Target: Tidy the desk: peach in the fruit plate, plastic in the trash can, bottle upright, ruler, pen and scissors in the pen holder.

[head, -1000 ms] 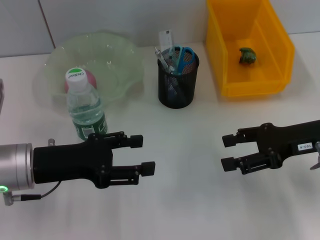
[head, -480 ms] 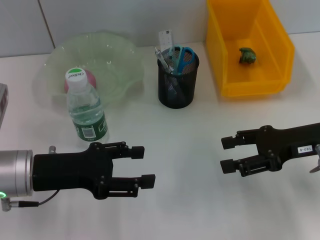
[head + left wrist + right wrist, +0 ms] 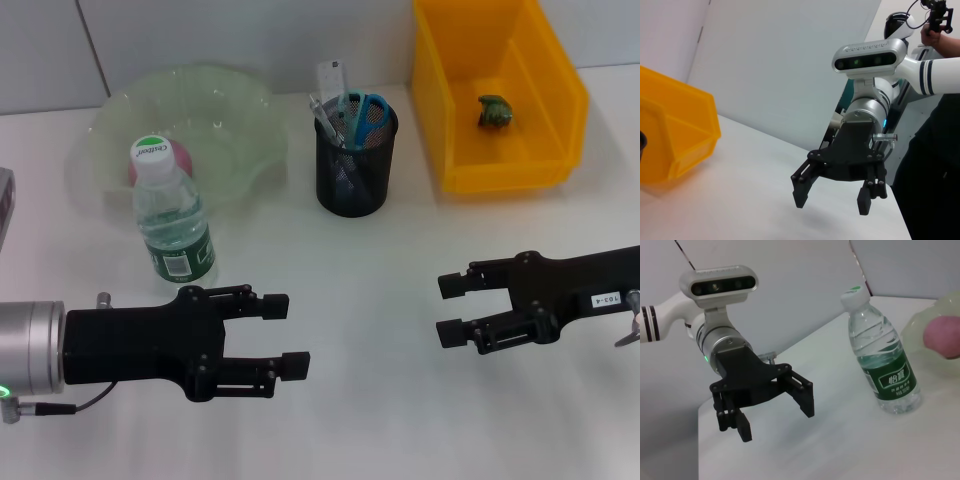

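Note:
The water bottle [image 3: 172, 218] stands upright in front of the green glass fruit plate [image 3: 235, 105]. The pink peach [image 3: 181, 158] lies in the plate behind the bottle cap. The black mesh pen holder [image 3: 352, 170] holds the blue-handled scissors [image 3: 366, 110], the ruler [image 3: 332, 78] and a pen [image 3: 322, 110]. Crumpled green plastic [image 3: 494, 110] lies in the yellow bin [image 3: 560, 95]. My left gripper [image 3: 285, 335] is open and empty, below and right of the bottle. My right gripper [image 3: 449, 309] is open and empty at the right. The right wrist view shows the bottle [image 3: 882, 360], the peach [image 3: 942, 335] and the left gripper [image 3: 776, 421].
The white table stretches between the two grippers and in front of the pen holder. The left wrist view shows the right gripper [image 3: 832, 202] over the table and the yellow bin [image 3: 677, 135]. A grey object's edge shows at the far left [image 3: 4, 205].
My left gripper has drawn back a little from the bottle toward the table's front. My right gripper has edged slightly left. Both stay open and empty.

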Controlling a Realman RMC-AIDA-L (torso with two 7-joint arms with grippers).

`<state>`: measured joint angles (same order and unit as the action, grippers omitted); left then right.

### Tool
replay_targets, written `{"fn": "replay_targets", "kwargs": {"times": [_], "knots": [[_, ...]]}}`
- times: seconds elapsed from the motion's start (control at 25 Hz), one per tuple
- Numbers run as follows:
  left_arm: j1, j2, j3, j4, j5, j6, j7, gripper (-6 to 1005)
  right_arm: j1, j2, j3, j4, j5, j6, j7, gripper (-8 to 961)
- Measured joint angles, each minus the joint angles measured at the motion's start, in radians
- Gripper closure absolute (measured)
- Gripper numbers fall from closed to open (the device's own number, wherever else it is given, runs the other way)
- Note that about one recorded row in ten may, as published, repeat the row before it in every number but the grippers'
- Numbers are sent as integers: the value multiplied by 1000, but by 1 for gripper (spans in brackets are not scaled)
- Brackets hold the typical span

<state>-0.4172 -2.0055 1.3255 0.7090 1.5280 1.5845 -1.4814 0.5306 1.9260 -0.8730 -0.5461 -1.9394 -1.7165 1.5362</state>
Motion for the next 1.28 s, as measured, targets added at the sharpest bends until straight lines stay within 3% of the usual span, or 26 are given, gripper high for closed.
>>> {"fn": "replay_targets", "kwargs": {"times": [1.28], "knots": [[-16, 4, -9, -8, 17, -6, -7, 207, 0, 8, 3, -3, 2, 0, -13, 126]]}}
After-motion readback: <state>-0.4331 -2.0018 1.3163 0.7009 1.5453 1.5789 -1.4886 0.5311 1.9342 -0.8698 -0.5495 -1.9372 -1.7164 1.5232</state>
